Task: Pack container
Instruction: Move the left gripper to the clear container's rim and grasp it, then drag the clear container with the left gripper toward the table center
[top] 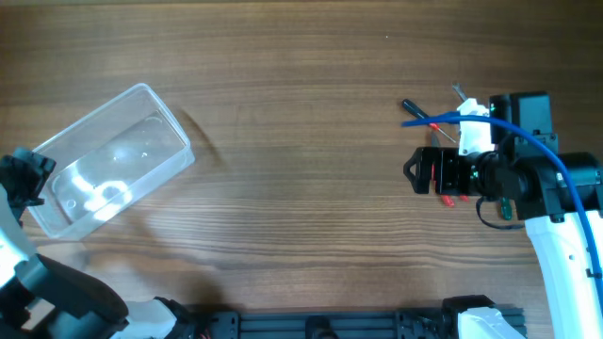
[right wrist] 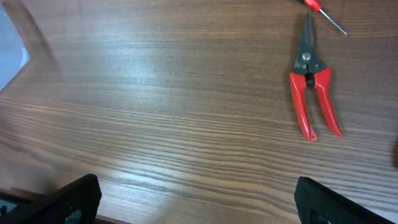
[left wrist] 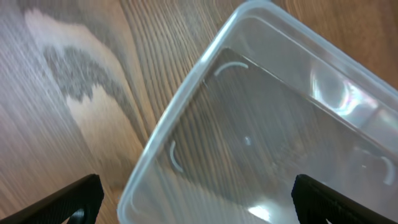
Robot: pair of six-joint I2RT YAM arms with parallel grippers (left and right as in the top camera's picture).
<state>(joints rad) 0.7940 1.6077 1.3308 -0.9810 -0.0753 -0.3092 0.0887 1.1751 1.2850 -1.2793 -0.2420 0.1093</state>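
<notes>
One clear, smooth plastic tub (top: pixel 113 160) with rounded corners lies askew at the left of the wooden table (right wrist: pixel 155 93), grain showing through its floor. My left pincer (left wrist: pixel 196 186) is released, astride its corner. My right pincer (right wrist: pixel 196 183) gapes wide over bare wood near one red-handled pliers (right wrist: pixel 311 87) and one screwdriver (right wrist: pixel 323 12).

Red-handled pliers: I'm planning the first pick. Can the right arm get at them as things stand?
Probably yes. The red-handled metal pliers lie flat on the wooden table ahead of the right gripper, its jaws wide open, with nothing between.
</notes>
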